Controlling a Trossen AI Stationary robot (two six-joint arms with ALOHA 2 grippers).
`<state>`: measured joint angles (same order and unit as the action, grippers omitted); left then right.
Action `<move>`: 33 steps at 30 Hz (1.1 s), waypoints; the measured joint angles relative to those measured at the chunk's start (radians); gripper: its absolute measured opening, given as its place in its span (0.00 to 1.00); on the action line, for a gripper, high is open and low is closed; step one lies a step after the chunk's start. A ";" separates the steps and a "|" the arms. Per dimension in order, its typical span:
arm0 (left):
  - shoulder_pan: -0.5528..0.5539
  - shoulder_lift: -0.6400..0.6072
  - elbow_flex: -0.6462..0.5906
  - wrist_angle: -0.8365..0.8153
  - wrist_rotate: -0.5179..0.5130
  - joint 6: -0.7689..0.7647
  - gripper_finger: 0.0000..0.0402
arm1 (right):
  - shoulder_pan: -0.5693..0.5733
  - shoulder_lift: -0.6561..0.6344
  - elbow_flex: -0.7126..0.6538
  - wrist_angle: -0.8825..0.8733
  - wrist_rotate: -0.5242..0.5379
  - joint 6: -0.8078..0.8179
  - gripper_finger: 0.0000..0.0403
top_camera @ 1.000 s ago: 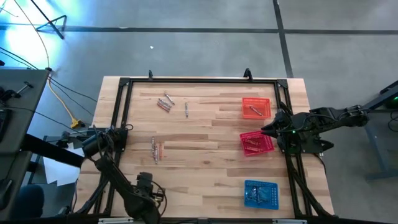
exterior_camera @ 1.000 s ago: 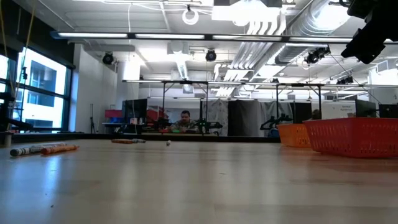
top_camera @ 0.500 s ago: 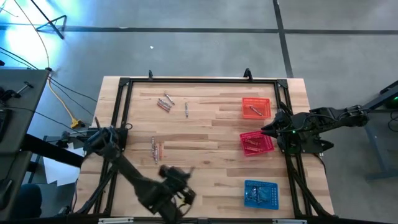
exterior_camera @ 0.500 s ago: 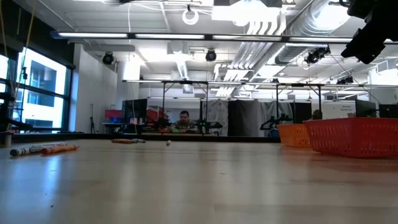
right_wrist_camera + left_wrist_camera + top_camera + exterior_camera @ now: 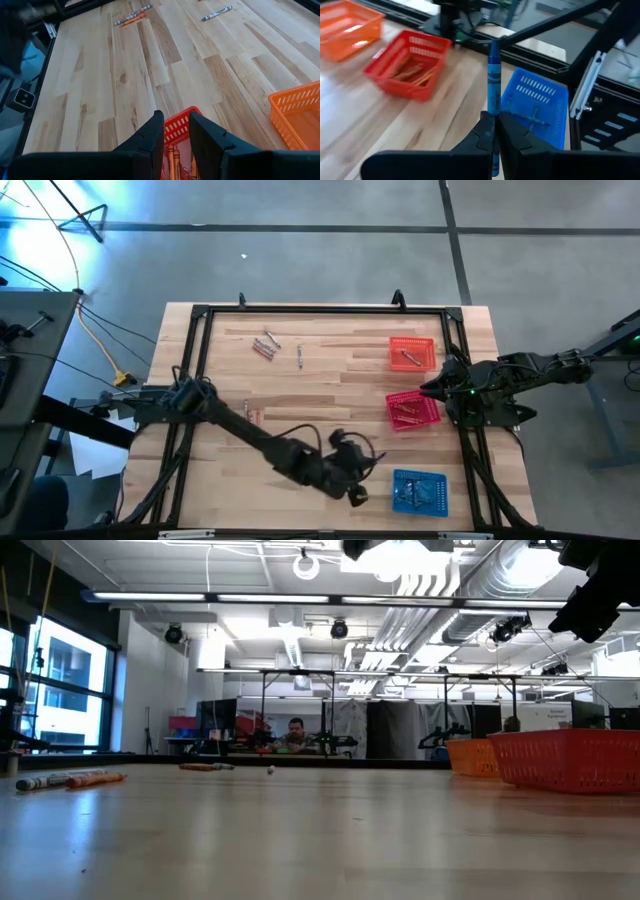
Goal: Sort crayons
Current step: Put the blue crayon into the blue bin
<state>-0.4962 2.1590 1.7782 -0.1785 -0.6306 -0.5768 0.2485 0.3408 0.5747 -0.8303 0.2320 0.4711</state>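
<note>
My left gripper (image 5: 358, 490) hovers near the table's front edge, just left of the blue basket (image 5: 418, 491), and is shut on a blue crayon (image 5: 493, 75). In the left wrist view the blue basket (image 5: 536, 107) lies right behind the crayon, with a crayon inside it. Loose crayons lie flat on the table in three spots: a group (image 5: 265, 346) and a single one (image 5: 299, 357) at the far left, and another group (image 5: 250, 420) at the middle left. My right gripper (image 5: 430, 388) waits open over the red basket (image 5: 412, 409). My left gripper pinches the blue crayon's lower part (image 5: 493, 122) between its two fingers. The crayon runs in line with the fingers, and its long end sticks out past the fingertips (image 5: 482, 122). It is lifted clear of the table.
An orange basket (image 5: 411, 352) with a crayon in it stands at the far right, and the red basket (image 5: 179, 125) below it holds several crayons. A black frame (image 5: 300, 309) runs around the table top. The middle of the table is bare wood.
My left gripper has swept along the table's near edge from the left corner toward the right, up to the blue basket. Its wrist has rolled and tipped on the way, and it has stayed shut on the blue crayon. My right arm has kept still.
</note>
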 joint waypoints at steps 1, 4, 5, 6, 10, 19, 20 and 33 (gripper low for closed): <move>0.010 0.013 -0.001 0.029 0.022 0.018 0.01 | 0.000 0.000 0.000 0.000 0.000 0.000 0.21; 0.033 0.048 -0.001 0.121 0.065 0.059 0.02 | 0.000 0.000 0.000 0.000 0.000 0.000 0.21; 0.038 0.058 -0.001 0.154 0.076 0.068 0.02 | 0.000 0.000 0.000 0.000 0.000 0.000 0.21; 0.041 0.069 -0.001 0.182 0.087 0.079 0.02 | 0.000 0.000 0.000 0.000 0.000 0.000 0.21; 0.055 0.111 -0.001 0.303 0.143 0.118 0.03 | 0.000 0.000 0.000 0.000 0.000 0.000 0.21; 0.078 0.190 0.000 0.529 0.269 0.212 0.04 | 0.000 0.000 0.000 0.000 0.000 0.000 0.21; 0.079 0.200 0.000 0.550 0.278 0.226 0.04 | 0.000 0.000 0.000 0.000 0.000 0.000 0.21; 0.104 0.311 -0.001 0.785 0.465 0.301 0.04 | 0.000 0.000 0.000 0.000 0.000 0.000 0.21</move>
<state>-0.3927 2.4699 1.7775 0.6065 -0.1659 -0.2754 0.2486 0.3408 0.5747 -0.8303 0.2320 0.4713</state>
